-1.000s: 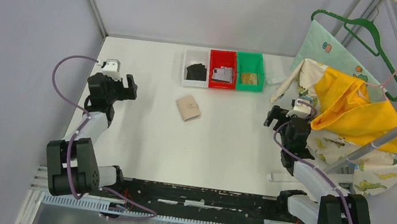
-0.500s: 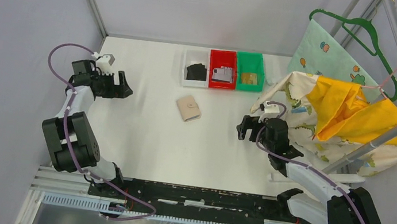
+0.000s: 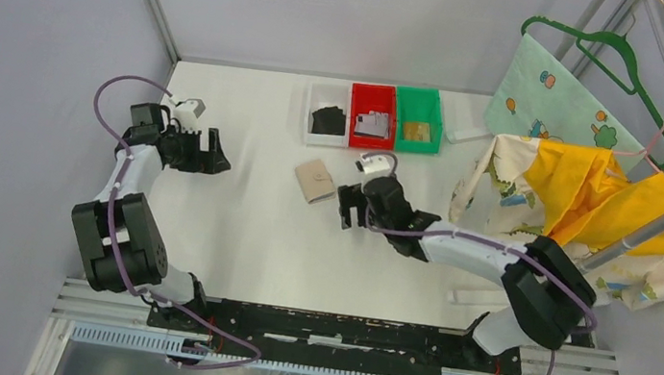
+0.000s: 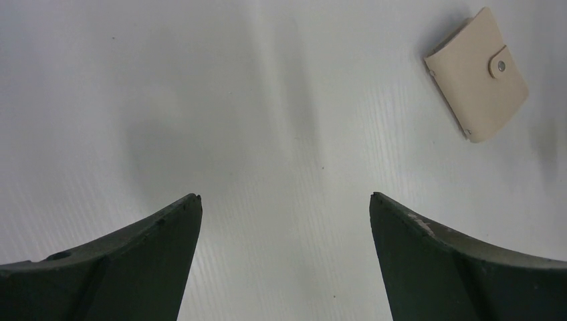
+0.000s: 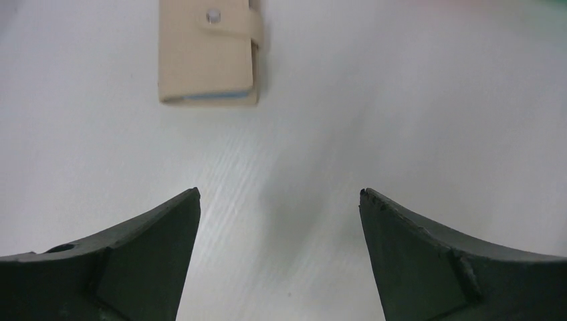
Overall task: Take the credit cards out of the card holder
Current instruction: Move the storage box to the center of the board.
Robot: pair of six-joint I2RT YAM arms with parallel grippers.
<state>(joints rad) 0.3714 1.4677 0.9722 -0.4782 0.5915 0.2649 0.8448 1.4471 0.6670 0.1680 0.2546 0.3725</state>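
My left gripper [image 3: 219,153] hangs over the table [image 3: 244,234] at nine o'clock from its middle. The jaws are spread wide with nothing between them, only bare white surface below. My right gripper [image 3: 347,211] sits near the middle of the table on an arm stretched across from four o'clock. Its jaws are also wide apart and empty.

The card holder [image 3: 315,181] lies flat on the table at about ten o'clock from the right gripper, near it but not touching. In the right wrist view the holder is ahead of the fingertips at eleven o'clock, outside the gap. It is folded shut with the snap tab fastened across its face.

Farther back at twelve o'clock three bins stand side by side and touching: a white bin [image 3: 311,107], a red bin [image 3: 375,92] and a green bin [image 3: 421,95]. Credit cards [image 3: 372,124] lie in them: silvery-grey in the red, gold-tan in the green. I cannot make out the dark shape in the white.
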